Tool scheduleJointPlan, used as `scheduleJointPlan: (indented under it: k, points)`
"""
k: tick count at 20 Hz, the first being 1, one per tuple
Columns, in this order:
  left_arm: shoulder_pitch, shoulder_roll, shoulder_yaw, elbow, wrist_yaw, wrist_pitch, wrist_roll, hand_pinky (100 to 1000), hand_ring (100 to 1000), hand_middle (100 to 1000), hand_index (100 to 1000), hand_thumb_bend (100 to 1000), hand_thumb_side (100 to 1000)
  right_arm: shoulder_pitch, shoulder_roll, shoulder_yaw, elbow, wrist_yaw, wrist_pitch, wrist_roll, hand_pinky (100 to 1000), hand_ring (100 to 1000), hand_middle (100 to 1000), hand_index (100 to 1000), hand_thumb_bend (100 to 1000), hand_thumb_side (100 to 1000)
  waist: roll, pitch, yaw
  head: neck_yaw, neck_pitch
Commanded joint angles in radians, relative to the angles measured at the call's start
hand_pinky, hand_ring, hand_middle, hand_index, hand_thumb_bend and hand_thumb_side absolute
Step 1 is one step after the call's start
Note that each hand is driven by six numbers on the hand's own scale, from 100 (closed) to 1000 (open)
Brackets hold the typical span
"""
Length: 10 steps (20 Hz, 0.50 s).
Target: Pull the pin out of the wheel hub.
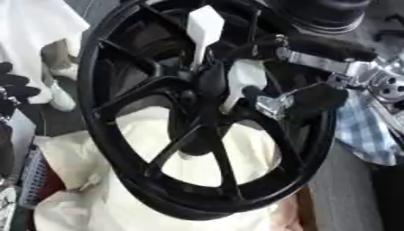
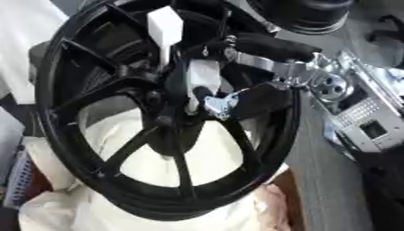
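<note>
Black wheel hub (image 1: 158, 149) lying flat on white cloth (image 1: 79, 180). White pin (image 1: 204, 34) seated at hub centre, projecting upward. Right robot hand (image 1: 304, 97), beside hub centre, reaching toward it. Pull best kept along pin axis, hub undisturbed.

The robot's right arm is coming in from about two o'clock, its silver wrist joint catching light near the right edge. The right hand (image 2: 251, 98) is reaching toward the centre, black fingers (image 2: 264, 45) stretching across at about one o'clock and the thumb lying lower, near three o'clock of centre. Whether the fingers are closing on anything cannot be told. At nine o'clock, on the left edge of the left eye view, the left hand (image 1: 11, 85) is showing only dark fingertips.
</note>
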<state>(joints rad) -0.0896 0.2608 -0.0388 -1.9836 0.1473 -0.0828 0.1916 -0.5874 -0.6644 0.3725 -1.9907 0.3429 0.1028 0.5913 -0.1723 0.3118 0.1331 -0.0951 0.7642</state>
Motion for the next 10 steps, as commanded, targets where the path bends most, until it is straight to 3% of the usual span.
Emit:
scheduleJointPlan:
  k: [1,7,10]
  points:
    - [-0.009,-0.002,0.005,-0.016,-0.002,-0.004,0.001,735,576,568,759,100,731,-0.003,-0.018,-0.013,-0.009,0.007,-0.003,0.006,911,900,803,950,100,643,0.012,-0.012,-0.004,-0.012,0.006]
    - [-0.010,-0.004,0.003,-0.016,-0.003,-0.005,-0.002,735,575,568,759,100,731,-0.001,-0.017,-0.018,-0.009,0.003,0.004,0.006,907,895,786,948,100,657,0.014,-0.009,-0.005,-0.018,0.006]
    - [-0.011,-0.006,0.002,-0.016,-0.009,-0.003,-0.005,736,575,569,759,100,732,-0.001,-0.014,-0.022,-0.009,-0.009,0.000,0.015,906,890,746,928,100,714,0.014,-0.005,-0.004,-0.020,0.006]
